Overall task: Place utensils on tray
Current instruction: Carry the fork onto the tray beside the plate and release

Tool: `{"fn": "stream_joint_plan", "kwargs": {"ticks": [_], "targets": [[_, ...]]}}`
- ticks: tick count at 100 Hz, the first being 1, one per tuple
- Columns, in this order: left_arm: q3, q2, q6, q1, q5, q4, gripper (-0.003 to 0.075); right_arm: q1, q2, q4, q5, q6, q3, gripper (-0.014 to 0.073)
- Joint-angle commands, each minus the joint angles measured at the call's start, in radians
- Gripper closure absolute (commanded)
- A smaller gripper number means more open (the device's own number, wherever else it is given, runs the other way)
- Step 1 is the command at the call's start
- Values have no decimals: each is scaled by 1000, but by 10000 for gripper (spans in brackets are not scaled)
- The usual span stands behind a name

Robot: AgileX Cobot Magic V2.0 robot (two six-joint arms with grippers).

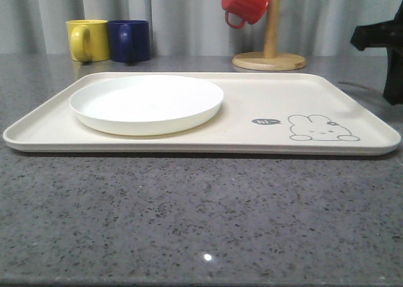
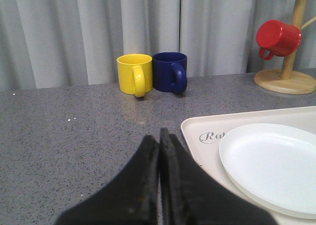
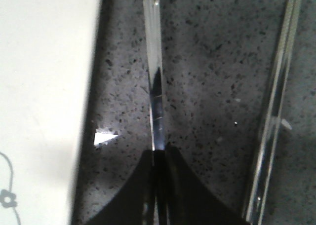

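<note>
A large, flat, cream rectangular tray with rounded corners and a low rim is seen on a speckled grey stone tabletop in the front view. A grey rabbit drawing is printed near its right end, and a round, smooth white plate rests on its left half. No cutlery lies on the tray yet.

In the right wrist view, a slim, shiny silver metal utensil is gripped between the black fingers of the right tool, which are closed tightly on its end. Only a narrow handle-like length is visible, so it cannot be told which utensil it is. Its long axis runs straight out from the fingertips and roughly parallel to the tray edge, which lies just beside it across a strip of bare tabletop. A second slim silver utensil lies on the tabletop on the far side of the held one from the tray, roughly parallel to it.

The coming move is judged to be a short lift and sideways carry over the low rim by the right arm, which is the nearer arm.

In the left wrist view, the left tool is seen with its black fingers pressed together and nothing between them, hovering near the tray's corner. Behind it stand a glossy yellow mug and a dark blue mug, touching or nearly so, and a red mug hangs on a wooden mug tree.
</note>
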Motion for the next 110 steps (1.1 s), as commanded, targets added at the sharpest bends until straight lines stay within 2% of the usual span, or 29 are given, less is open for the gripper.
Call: {"fn": "stream_joint_plan", "kwargs": {"ticks": [1, 17, 37, 66, 84, 110], "targets": [[-28, 7, -2, 0, -75, -6, 738, 10, -40, -4, 39, 29, -89, 619], [-28, 7, -2, 0, -75, -6, 738, 87, -40, -5, 79, 134, -183, 619], [-28, 7, -2, 0, -75, -6, 738, 215, -37, -33, 16, 295, -203, 619], [-28, 7, -2, 0, -75, -6, 738, 371, -36, -212, -62, 546, -189, 619], [-28, 7, -2, 0, -75, -6, 738, 426, -34, -268, -112, 673, -154, 619], [-28, 7, -2, 0, -75, -6, 738, 445, -34, -269, -182, 762, -89, 620]]}}
